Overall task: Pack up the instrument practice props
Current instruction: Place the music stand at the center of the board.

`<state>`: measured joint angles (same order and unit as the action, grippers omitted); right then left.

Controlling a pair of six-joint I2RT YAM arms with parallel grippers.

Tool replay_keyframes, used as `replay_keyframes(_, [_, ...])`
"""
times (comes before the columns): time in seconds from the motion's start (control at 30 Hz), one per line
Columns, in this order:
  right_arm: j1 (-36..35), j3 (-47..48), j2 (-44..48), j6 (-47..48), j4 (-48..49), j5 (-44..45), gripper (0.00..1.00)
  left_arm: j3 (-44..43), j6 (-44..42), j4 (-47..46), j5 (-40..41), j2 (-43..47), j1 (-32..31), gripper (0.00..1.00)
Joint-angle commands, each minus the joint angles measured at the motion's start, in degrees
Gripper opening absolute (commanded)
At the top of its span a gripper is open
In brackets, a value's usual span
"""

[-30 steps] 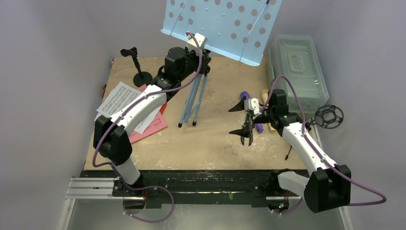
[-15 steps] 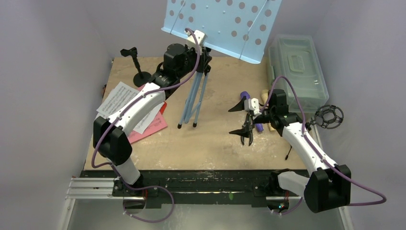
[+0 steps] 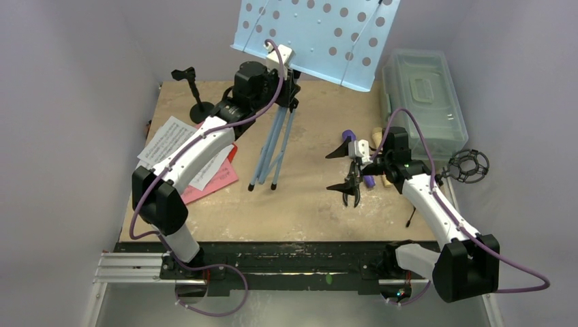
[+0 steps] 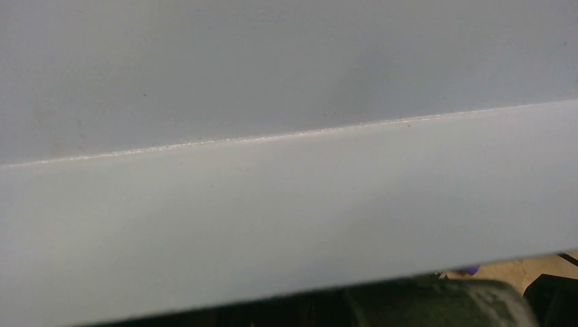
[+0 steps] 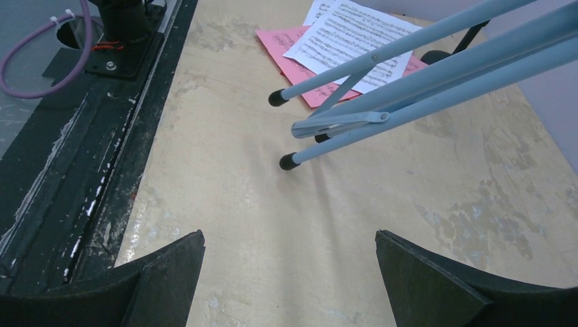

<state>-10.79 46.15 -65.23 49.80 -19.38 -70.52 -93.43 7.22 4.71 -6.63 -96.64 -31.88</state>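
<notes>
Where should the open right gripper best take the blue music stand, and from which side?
Grip the music stand at its folded legs, midway, from the right: they form one slim slanted bundle, and the left gripper holds the top.

Light-blue perforated music desk [image 3: 313, 34], tilted atop its closely gathered tripod legs [image 3: 272, 146]; to its left, white sheet-music pages [image 3: 167, 139] overlapping a red page [image 3: 221, 182] and the black round-base pole [image 3: 198, 102] standing upright; to its right, the purple microphone [image 3: 349, 135] and cream microphone [image 3: 377, 131] lying side by side.
</notes>
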Motion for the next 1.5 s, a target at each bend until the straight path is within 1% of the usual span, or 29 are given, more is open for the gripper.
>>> replay_keyframes(0.0, [0.4, -0.13, 0.39, 1.4, -0.45, -1.81, 0.99, -5.11, 1.68, -12.41, 1.06, 8.3, 0.68, 0.0])
replay_keyframes(0.23, [0.42, -0.31, 0.19, 1.79, -0.75, -1.64, 0.99, -4.11, 3.25, -8.17, 4.06, 9.54, 0.94, 0.0])
replay_keyframes(0.63, [0.53, -0.49, 0.11, 2.12, -0.77, -1.47, 0.99, -4.33, 6.18, -0.44, 4.34, 8.05, 2.06, 0.0])
replay_keyframes(1.23, [0.71, -0.79, -0.07, 2.41, -0.67, -1.13, 0.99, -3.23, 12.37, 4.56, 2.53, 1.78, 4.02, 0.0])
replay_keyframes(1.47, [0.82, -0.81, -0.2, 2.49, -0.8, -1.02, 0.99, -1.37, 15.74, 4.72, 2.67, -0.22, 5.06, 0.0])
